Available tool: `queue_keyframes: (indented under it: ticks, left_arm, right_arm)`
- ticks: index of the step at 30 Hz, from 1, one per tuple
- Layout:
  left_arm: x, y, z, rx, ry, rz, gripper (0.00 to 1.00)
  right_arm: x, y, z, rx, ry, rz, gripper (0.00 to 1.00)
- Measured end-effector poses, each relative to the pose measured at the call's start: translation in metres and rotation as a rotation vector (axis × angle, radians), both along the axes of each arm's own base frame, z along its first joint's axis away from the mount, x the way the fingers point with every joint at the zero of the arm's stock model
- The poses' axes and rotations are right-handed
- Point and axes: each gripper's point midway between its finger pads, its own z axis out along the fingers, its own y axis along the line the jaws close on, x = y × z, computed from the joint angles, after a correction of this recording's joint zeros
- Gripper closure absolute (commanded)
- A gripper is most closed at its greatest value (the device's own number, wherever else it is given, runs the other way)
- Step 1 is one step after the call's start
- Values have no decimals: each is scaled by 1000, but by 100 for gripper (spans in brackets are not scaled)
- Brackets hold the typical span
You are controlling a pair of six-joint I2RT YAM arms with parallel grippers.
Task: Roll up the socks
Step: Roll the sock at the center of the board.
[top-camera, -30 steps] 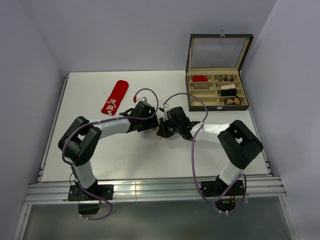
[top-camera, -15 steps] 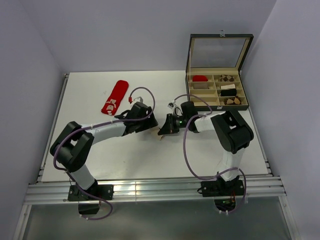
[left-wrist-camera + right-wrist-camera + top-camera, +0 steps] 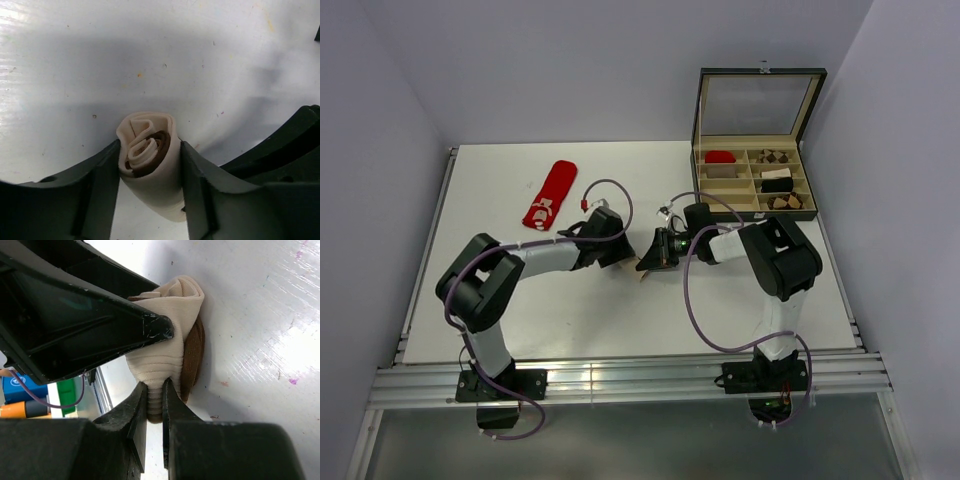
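Observation:
The cream sock [image 3: 150, 172] is rolled into a tight spiral with brown showing inside. It lies on the white table between my two grippers [image 3: 641, 270]. My left gripper [image 3: 150, 150] is closing on the roll, a finger [image 3: 102, 185] at each side. My right gripper [image 3: 154, 387] is shut on the ribbed band of the same cream sock [image 3: 167, 355], pinching a fold of it thin. The left gripper's finger [image 3: 100, 325] lies over the roll in the right wrist view. The red sock [image 3: 550, 195] lies flat at the back left, apart from both grippers.
An open black box [image 3: 755, 205] with compartments stands at the back right, its lid [image 3: 757, 100] upright. Rolled bundles and a red piece [image 3: 720, 157] sit in its cells. Both arms meet near the table's middle, cables looping above them.
My left gripper has narrowed onto the cream roll. The right arm has folded its elbow in toward the box, its gripper staying at the sock. The red sock has not moved.

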Motion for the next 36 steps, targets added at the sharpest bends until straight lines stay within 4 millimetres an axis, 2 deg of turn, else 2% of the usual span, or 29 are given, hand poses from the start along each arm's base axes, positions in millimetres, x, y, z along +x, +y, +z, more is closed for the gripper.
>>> queue_keyframes:
  ticks: [2, 4, 5, 6, 8, 9, 11, 12, 16, 17, 20, 23, 31, 36]
  left_arm:
    - [0, -2, -2, -5, 6, -1, 54]
    - [1, -4, -1, -11, 11, -5, 59]
    - [1, -4, -2, -12, 14, -6, 61]
    - [2, -6, -1, -13, 17, -9, 63]
    - [3, -8, -1, -14, 27, -16, 63]
    - [3, -10, -1, -15, 30, -22, 63]
    - [5, -13, -1, -9, 38, -34, 63]
    - [5, -14, -1, -3, 42, -40, 63]
    - [7, -15, -1, 37, 62, -70, 62]
    - [7, -15, 0, 50, 67, -83, 61]
    - [8, -17, 0, 78, 83, -111, 61]
    - [8, -17, -1, 98, 95, -132, 61]
    - [8, -19, -1, 126, 115, -176, 60]
    - [8, -19, -1, 133, 123, -187, 60]
  right_arm:
    - [1, -1, -1, -5, 0, -4, 100]
    - [2, -2, 0, -16, -5, -14, 94]
    - [3, -2, 1, -25, -12, -22, 89]
    - [4, -4, 2, -39, -21, -32, 80]
    - [6, -7, 4, -71, -47, -54, 70]
    - [6, -9, 6, -96, -67, -70, 61]
    - [7, -14, 9, -141, -109, -98, 54]
    - [6, -18, 13, -175, -143, -115, 49]
    - [13, -28, 36, -285, -320, -187, 42]
    - [11, -25, 45, -310, -382, -192, 39]
    - [7, -14, 70, -355, -553, -204, 37]
    - [-1, -5, 79, -409, -678, -208, 35]
    - [-8, 0, 57, -601, -825, -204, 34]
    - [-16, 7, 32, -721, -896, -150, 34]
